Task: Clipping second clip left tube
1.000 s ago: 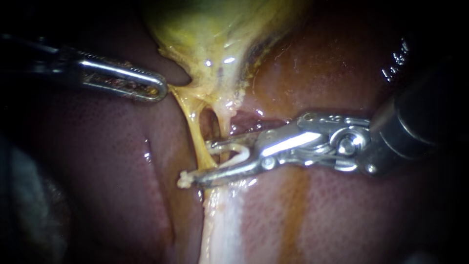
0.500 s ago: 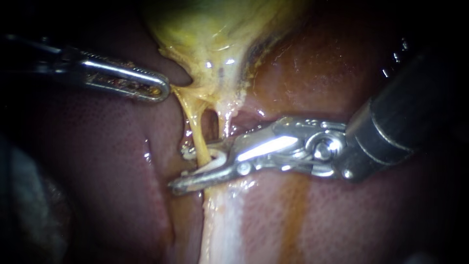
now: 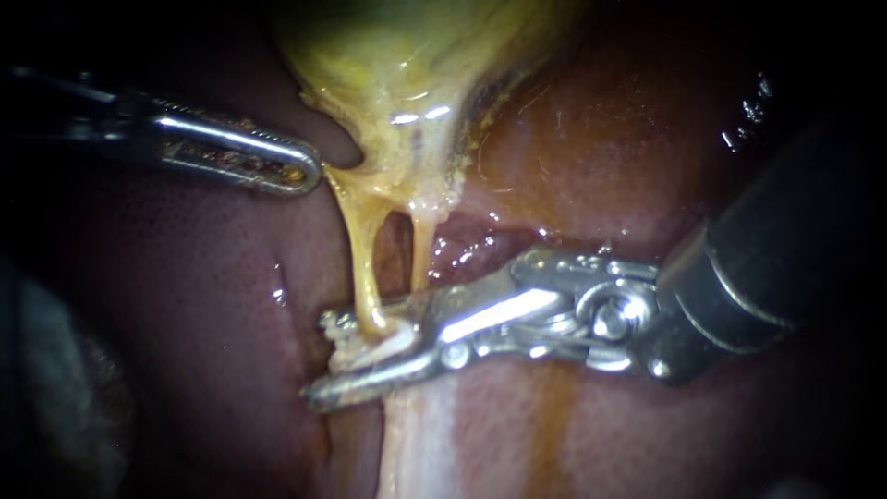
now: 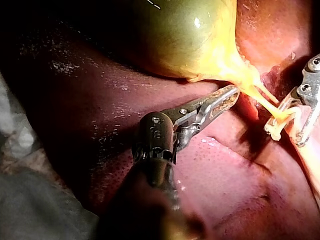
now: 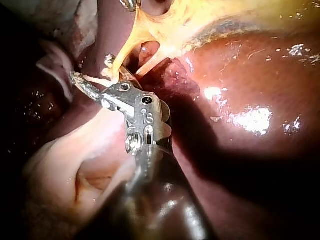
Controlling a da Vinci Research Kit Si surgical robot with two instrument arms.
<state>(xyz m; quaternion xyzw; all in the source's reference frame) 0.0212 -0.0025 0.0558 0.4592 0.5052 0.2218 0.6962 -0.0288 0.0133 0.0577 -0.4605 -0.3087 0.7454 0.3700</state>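
The yellow-green gallbladder [image 3: 397, 74] narrows into two thin tubes, the left tube [image 3: 362, 268] and the right tube [image 3: 420, 254]. My right instrument [image 3: 346, 356] comes in from the right with a white clip [image 3: 374, 344] held between its jaws. Clip and jaws straddle the lower end of the left tube. My left instrument [image 3: 300, 171] has its jaws together at the gallbladder's left edge, holding tissue there. The left wrist view shows those jaws [image 4: 222, 102] meeting the yellow tissue, with the clip [image 4: 277, 127] beyond. In the right wrist view the jaws [image 5: 92, 85] reach under the tube [image 5: 125, 50].
Dark red liver [image 3: 185, 323] lies all around, wet and shiny at the upper right [image 3: 601, 166]. A pale band of tissue [image 3: 416, 434] runs down from below the clip. The right instrument's dark shaft [image 3: 758, 268] fills the right side.
My right instrument has slid leftwards and downwards, so the clip now sits across the left tube's lower end. Its jaws stand about as far open as before. The left instrument has held still.
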